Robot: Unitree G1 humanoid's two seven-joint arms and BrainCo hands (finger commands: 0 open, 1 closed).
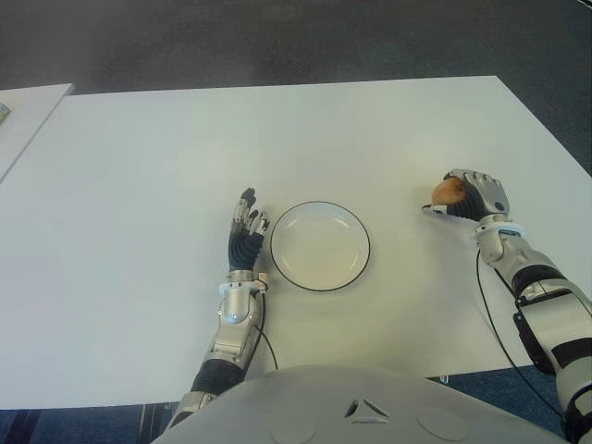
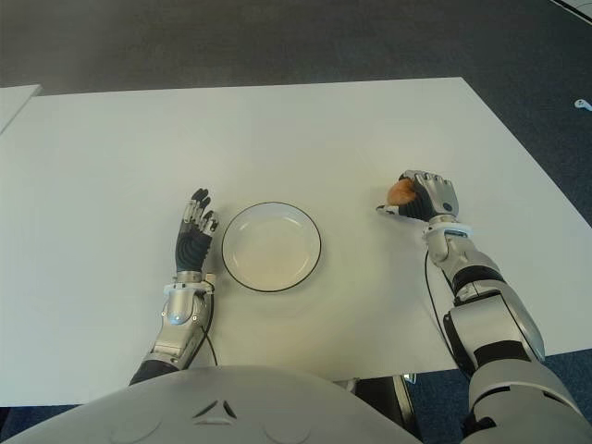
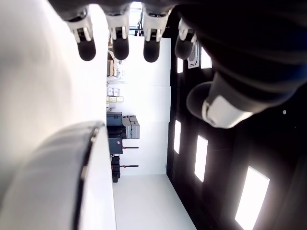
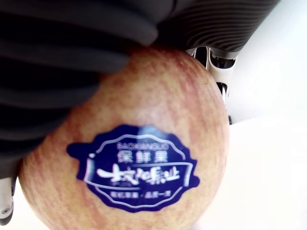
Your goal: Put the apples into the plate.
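Apple point(image 1: 449, 191) wrapped in the right hand point(image 1: 470, 197), well to the right of the plate point(image 1: 320, 246) on the white table point(image 1: 139, 185). Held with dark fingers point(image 4: 62, 52) curled over one side, as seen in the right wrist view; reddish-yellow streaked skin, with a blue sticker point(image 4: 136, 167) bearing white lettering turned toward the camera. Cannot tell whether the fruit touches the tabletop or sits just above it.

Broad white table filling most of both eye views, bordered by dark grey carpet point(image 1: 277, 42) beyond the far edge and at the right. Edge of a second white table point(image 1: 28, 116) at the far left, separated by a narrow gap. Round white plate with a thin dark rim near the front centre, nothing in it.

Left hand point(image 1: 247, 225) just beside the plate's left rim, fingers point(image 3: 117, 45) extended straight and slightly spread, holding nothing. Plate rim visible close by in the left wrist view.
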